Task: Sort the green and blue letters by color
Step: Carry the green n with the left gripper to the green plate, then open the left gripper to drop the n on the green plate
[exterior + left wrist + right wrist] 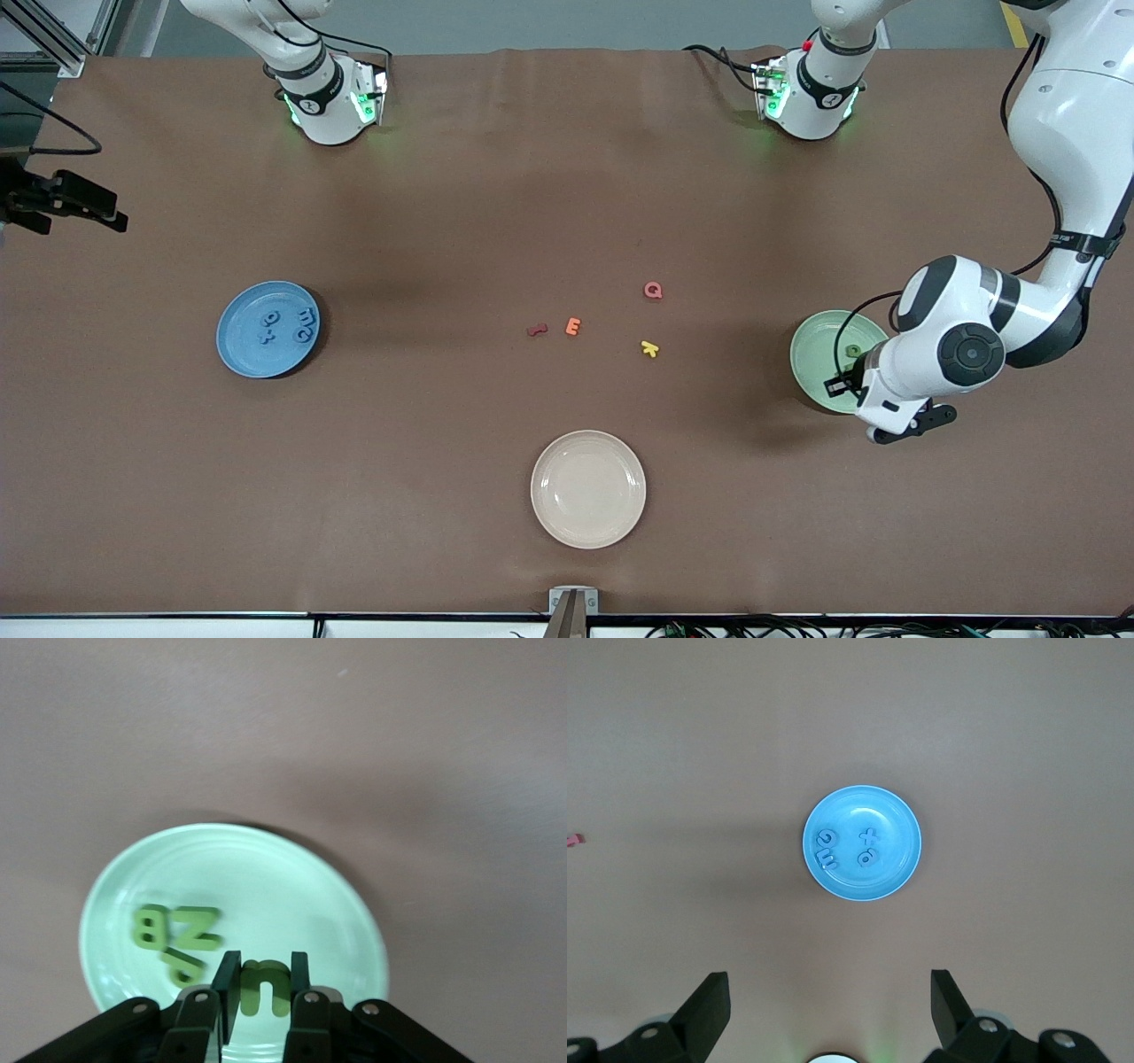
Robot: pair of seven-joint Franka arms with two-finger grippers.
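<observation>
Green foam, the flat letter u (263,987), is seen between the fingers of the left gripper (263,992), which are closed against its sides just over the pale green plate (337,904). Three more green foam letters (180,937) lie in that plate beside it. Four blue foam letters (846,849) lie in the blue plate (239,350) toward the right arm's end. The right gripper (828,1014) is held high over the brown table (425,221), jaws wide apart.
</observation>
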